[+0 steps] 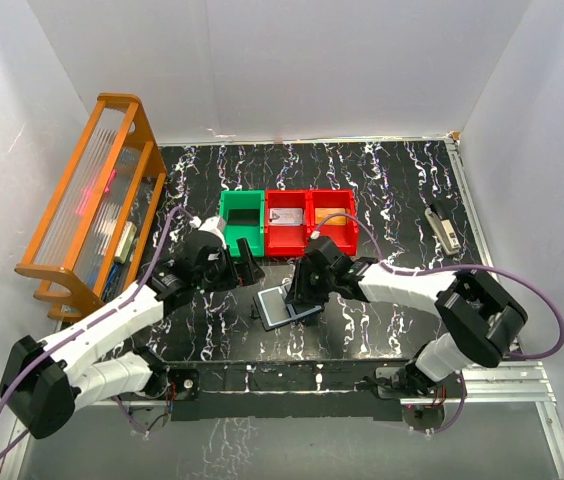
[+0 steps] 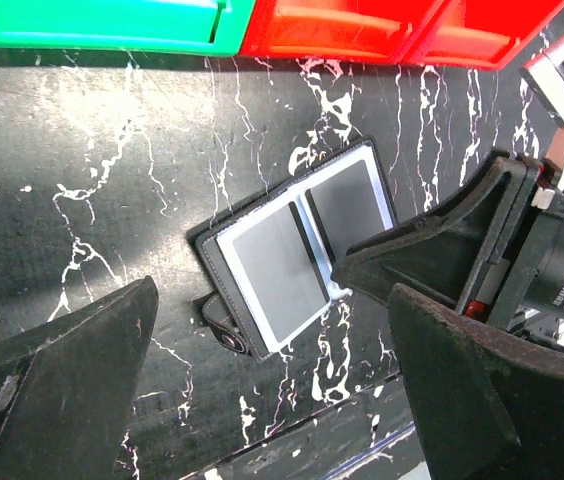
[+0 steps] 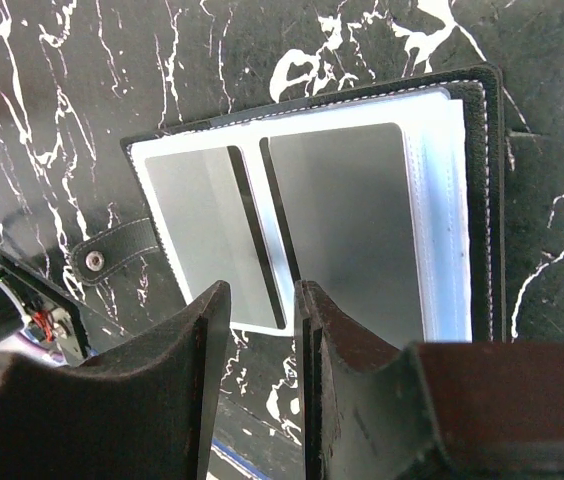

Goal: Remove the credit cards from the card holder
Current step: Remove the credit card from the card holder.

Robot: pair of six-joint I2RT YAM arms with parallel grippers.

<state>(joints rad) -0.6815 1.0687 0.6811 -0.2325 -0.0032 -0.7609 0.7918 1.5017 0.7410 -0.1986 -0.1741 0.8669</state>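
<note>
The card holder [image 1: 284, 307] lies open on the black marbled table, dark outside with light-blue inner panels [image 2: 297, 245]. Each panel shows a grey card in its pocket, the left card [image 3: 194, 235] and the right card [image 3: 352, 225]. My right gripper [image 3: 262, 290] hovers at the holder's near edge by the spine, jaws a narrow gap apart with nothing between them; its right finger [image 3: 327, 330] overlaps the right panel. My left gripper [image 2: 272, 296] stands wide open just left of the holder [image 1: 250, 268], holding nothing. The right gripper's finger [image 2: 432, 235] is at the holder's near edge.
Behind the holder stand a green bin [image 1: 242, 222] and two red bins [image 1: 285, 222] [image 1: 332, 218], with flat things inside the red ones. An orange rack [image 1: 92, 200] stands at the left edge. A small grey tool [image 1: 445, 228] lies at the right.
</note>
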